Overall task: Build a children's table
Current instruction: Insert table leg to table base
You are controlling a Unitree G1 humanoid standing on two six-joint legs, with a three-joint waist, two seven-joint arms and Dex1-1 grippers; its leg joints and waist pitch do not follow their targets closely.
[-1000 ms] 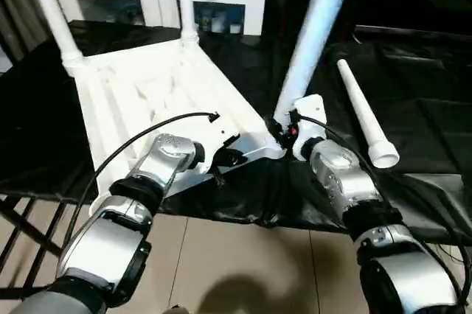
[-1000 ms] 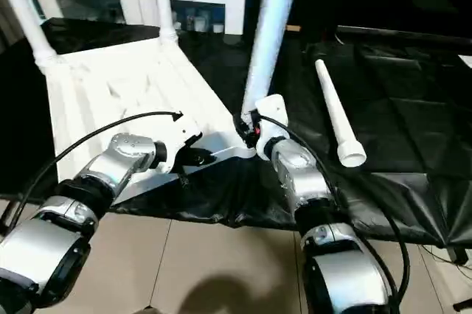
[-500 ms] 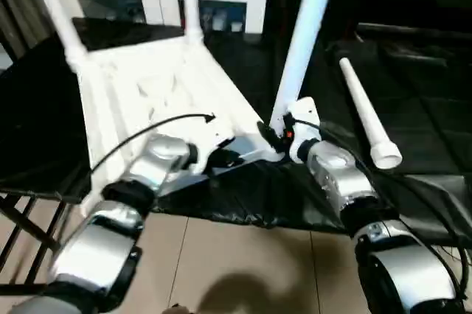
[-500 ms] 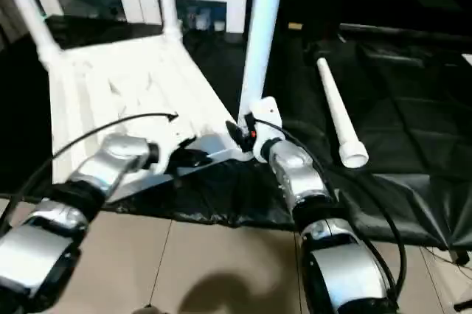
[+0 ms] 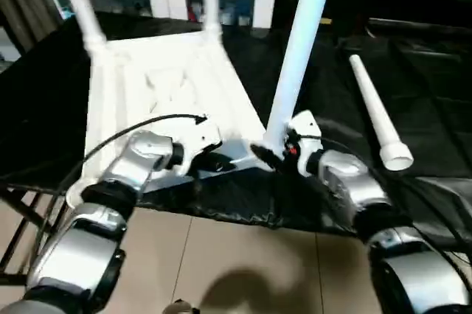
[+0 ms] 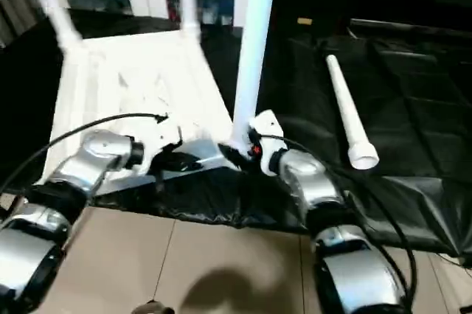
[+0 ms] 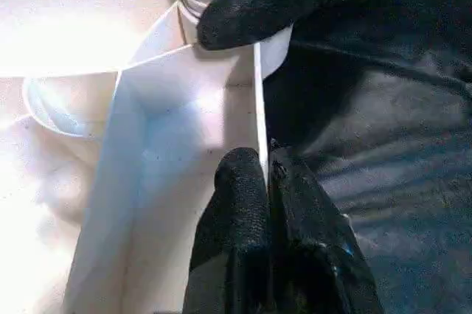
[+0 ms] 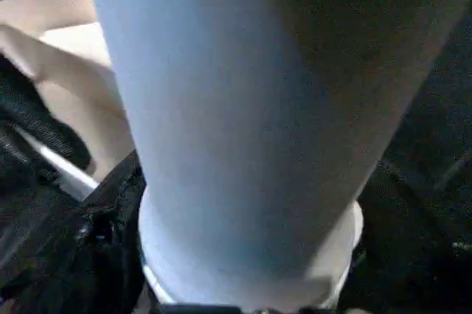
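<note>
Left eye view: the children's table (image 5: pixel 158 89) lies upside down, ribbed underside up, on the black-sheeted work table (image 5: pixel 442 93), its near edge close to that work table's front edge. Three legs stand in the tabletop's corner sockets: two at the far corners and one, the near-right leg (image 5: pixel 299 49), rising upright from the near-right corner. A fourth leg (image 5: pixel 377 116) lies loose on the black sheet, well to the right of the tabletop, flared end toward the robot. So by my reading two of four legs are fully in and the near-right one is still being screwed on; the loose one remains to be fetched and seated in the near-left socket, then the table turned upright.

The left gripper (image 7: pixel 269 181) is clenched on the thin rim wall (image 7: pixel 259 100) of the tabletop's near edge, fingers (image 7: pixel 240 196) pinching it from both sides, just beside the near-right socket. The right gripper (image 5: pixel 269 155) sits at the base of the near-right leg; its fingers flank the leg's foot, but whether they press it or stand clear I cannot tell
</note>
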